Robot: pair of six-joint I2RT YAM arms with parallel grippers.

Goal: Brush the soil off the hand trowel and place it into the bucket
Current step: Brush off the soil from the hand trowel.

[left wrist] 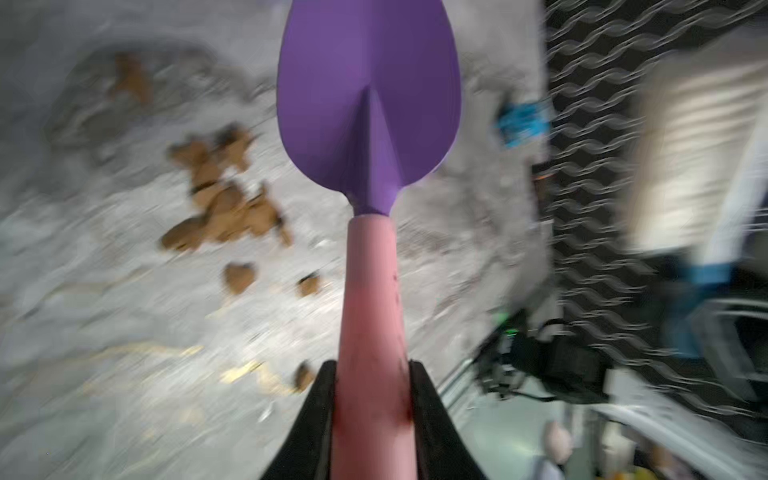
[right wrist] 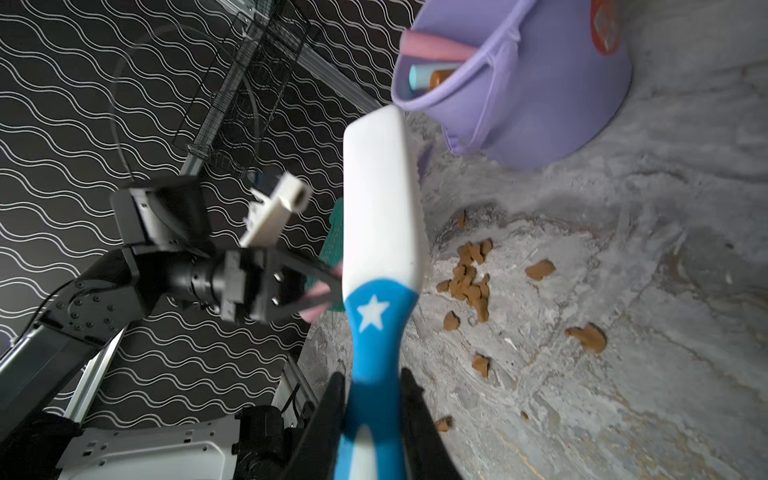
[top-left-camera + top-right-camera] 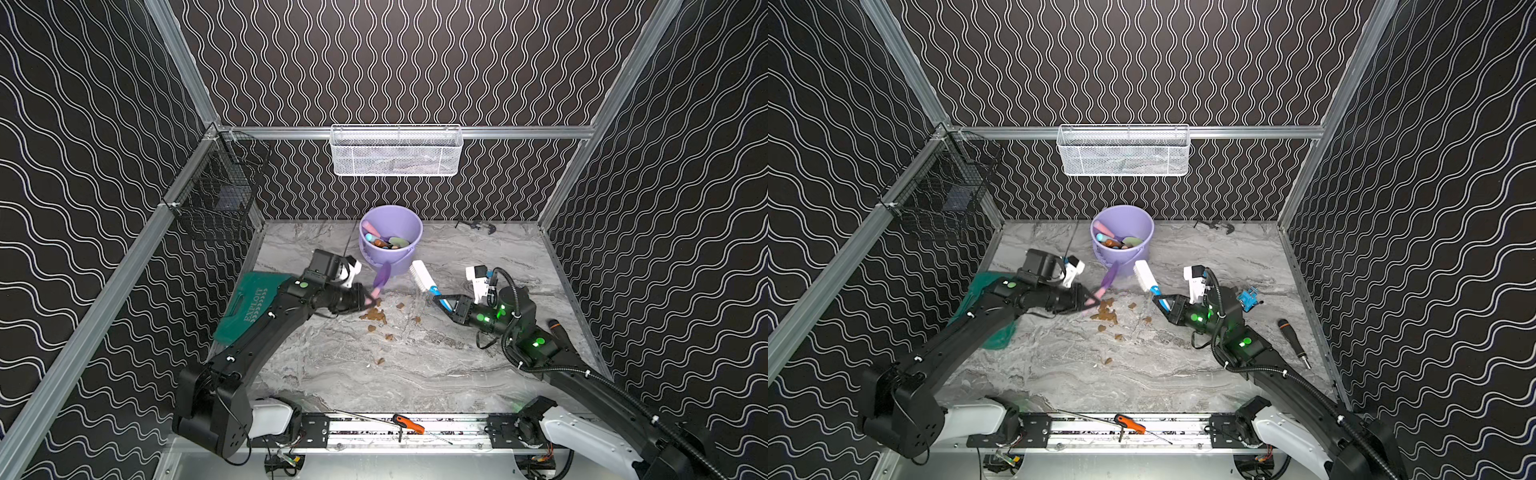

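My left gripper is shut on the pink handle of the hand trowel, whose purple blade points up toward the bucket and looks bare. My right gripper is shut on the blue handle of a white brush, held a little to the right of the trowel, apart from it. Soil lies in brown clumps on the table below the trowel. The lilac bucket stands just behind, holding several tools.
A green kneeling pad lies under the left arm. A white mesh basket hangs on the back wall, a black wire basket on the left wall. A black-handled tool lies at right. An orange-handled tool rests on the front rail.
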